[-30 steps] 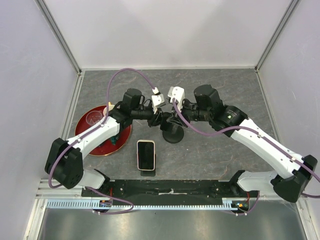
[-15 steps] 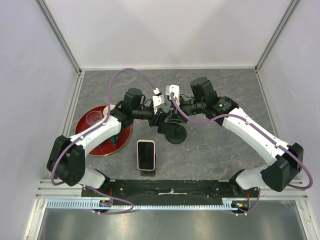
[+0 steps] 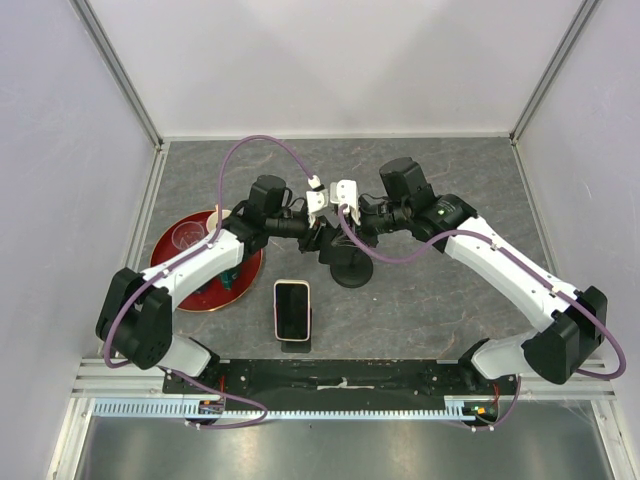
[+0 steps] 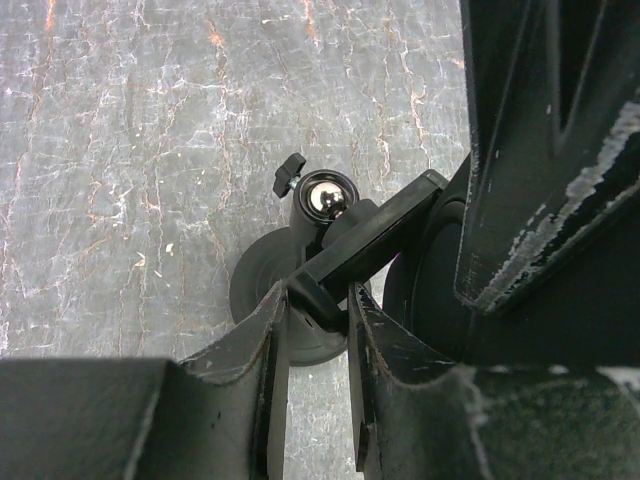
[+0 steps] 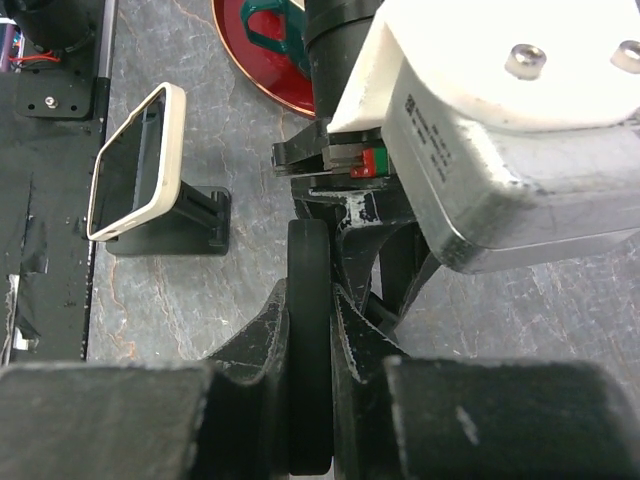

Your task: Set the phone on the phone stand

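Overhead, phone (image 3: 292, 310): we see it screen up near the front edge of the grey tabletop (image 3: 420, 310), apart from the phone stand.
Phone stand (image 3: 348, 272): black, its round base at mid-tabletop, just beyond and to the right of the phone; both arms meet over it.
Left pincer (image 3: 325, 240): at the stand's upper part, reaching in from the left.
Right pincer (image 3: 350, 236): at the same part from the right, close against the left one.
Red plate (image 3: 160, 250): left of the stand, partly under the left arm, with a clear cup (image 3: 185, 237) on it.
Left wrist, fingers (image 4: 250, 370): narrow; we see them clamped on the lower end of the stand's flat black bracket.
Ball joint (image 4: 322, 197): shiny, on top of the stem, with a small knob (image 4: 288, 172) beside it and the round base below.
Right wrist, fingers (image 5: 262, 345): narrow, closed on the rim of a black disc (image 5: 308, 300) seen edge-on, which we take for part of the stand's head.
Phone in this view: white case, dark screen, leaning tilted on a small black rest (image 5: 190, 215), well left of the fingers.
Green item (image 5: 275, 25): on the red plate; we cannot tell what it is.
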You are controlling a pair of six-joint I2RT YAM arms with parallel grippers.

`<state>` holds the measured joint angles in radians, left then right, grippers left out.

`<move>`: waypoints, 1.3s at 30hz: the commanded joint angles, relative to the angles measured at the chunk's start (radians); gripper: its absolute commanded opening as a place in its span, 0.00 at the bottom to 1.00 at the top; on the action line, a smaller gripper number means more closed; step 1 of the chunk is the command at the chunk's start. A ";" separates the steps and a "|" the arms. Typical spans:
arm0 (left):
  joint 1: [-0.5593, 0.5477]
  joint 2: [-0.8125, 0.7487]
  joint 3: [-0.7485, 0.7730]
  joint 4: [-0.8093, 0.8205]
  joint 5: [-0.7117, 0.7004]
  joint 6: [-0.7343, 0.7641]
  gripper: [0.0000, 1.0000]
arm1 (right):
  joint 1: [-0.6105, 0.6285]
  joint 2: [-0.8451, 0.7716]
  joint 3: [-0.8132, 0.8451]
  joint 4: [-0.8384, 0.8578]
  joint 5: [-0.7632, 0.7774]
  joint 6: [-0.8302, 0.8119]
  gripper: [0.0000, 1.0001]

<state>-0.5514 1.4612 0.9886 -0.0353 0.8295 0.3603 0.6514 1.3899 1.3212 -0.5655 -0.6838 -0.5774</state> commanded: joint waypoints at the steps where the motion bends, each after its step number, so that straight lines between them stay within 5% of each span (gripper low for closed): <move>1: -0.004 -0.006 0.025 -0.028 0.105 0.058 0.02 | -0.015 -0.028 -0.005 -0.007 0.099 -0.121 0.00; 13: 0.022 -0.018 0.001 0.006 0.121 0.051 0.02 | -0.015 -0.017 -0.065 -0.028 0.101 -0.119 0.00; 24: 0.022 0.010 0.021 0.006 0.117 0.026 0.02 | 0.034 -0.002 -0.002 0.173 -0.051 0.040 0.00; 39: 0.024 0.005 0.012 -0.005 0.125 0.045 0.02 | -0.032 0.015 0.038 -0.002 0.040 -0.122 0.00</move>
<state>-0.5259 1.4731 0.9882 -0.0319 0.8898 0.3691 0.6735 1.4559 1.3506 -0.5941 -0.6800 -0.6270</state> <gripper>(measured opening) 0.311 0.191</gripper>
